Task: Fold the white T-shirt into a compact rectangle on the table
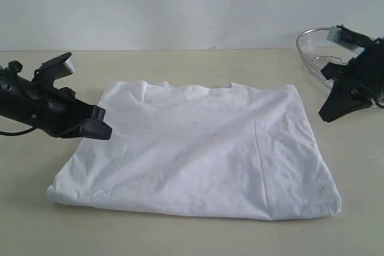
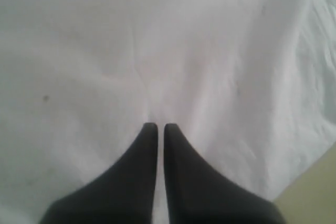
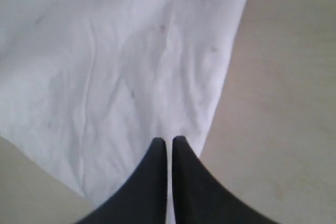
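**Both grippers closed and empty at the shirt's sides**

The white T-shirt (image 1: 198, 148) lies flat on the table (image 1: 180, 238), a rough rectangle with a plain white face up, between the two grippers. The left gripper (image 2: 157, 125) is at the shirt's nearest edge, tips pointing across the cloth, fingers pressed together with only a thin slit between them, gripping nothing. The right gripper (image 3: 169, 139) is raised just outside the opposite edge, fingers likewise together and empty. A wire-mesh basket (image 1: 315, 46) sits behind it.
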Robot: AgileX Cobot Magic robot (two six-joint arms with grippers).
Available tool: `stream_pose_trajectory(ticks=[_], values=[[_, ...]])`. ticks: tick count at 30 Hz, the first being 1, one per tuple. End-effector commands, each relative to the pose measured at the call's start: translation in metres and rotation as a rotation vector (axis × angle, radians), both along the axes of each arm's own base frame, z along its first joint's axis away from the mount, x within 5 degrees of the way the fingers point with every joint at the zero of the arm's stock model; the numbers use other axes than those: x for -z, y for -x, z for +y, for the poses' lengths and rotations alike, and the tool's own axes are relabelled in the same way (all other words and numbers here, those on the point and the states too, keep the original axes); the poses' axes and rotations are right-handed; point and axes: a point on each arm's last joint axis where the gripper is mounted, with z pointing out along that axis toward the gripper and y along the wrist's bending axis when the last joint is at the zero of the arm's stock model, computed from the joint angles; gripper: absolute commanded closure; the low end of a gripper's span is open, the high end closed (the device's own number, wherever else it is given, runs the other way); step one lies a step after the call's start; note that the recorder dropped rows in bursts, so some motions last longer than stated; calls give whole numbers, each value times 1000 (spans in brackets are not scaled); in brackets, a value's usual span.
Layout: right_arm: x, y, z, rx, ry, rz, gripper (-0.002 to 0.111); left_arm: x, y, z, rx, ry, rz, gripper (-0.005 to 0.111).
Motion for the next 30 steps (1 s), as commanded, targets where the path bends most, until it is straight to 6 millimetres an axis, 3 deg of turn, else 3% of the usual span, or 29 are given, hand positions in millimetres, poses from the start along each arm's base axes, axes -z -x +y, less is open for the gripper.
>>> stream_pose_trajectory(ticks=[1,3,4,6,10,21,23,25,27,30], values=[[21,16,-7,50,-74,-82,97,9,-2,-3,19,47,26,102],[24,16,-7,67,-69,-86,70,14,-2,-4,20,47,43,102],[24,16,-8,76,-60,-88,47,14,-2,-4,20,47,43,102],[25,14,-7,134,-57,-62,23,14,-3,-4,18,49,42,102],[37,10,6,97,-32,-33,22,14,-3,-3,14,45,40,102],[98,3,57,-7,-25,83,22,14,-3,-3,15,46,41,102],[106,4,69,-37,-22,100,25,14,-3,-4,16,47,42,102],[112,3,77,-51,-5,97,34,14,-3,-4,16,47,42,102],[114,1,78,-33,22,94,55,14,-3,-4,18,50,43,102],[113,1,76,-1,22,107,101,14,-3,-4,18,50,43,102]])
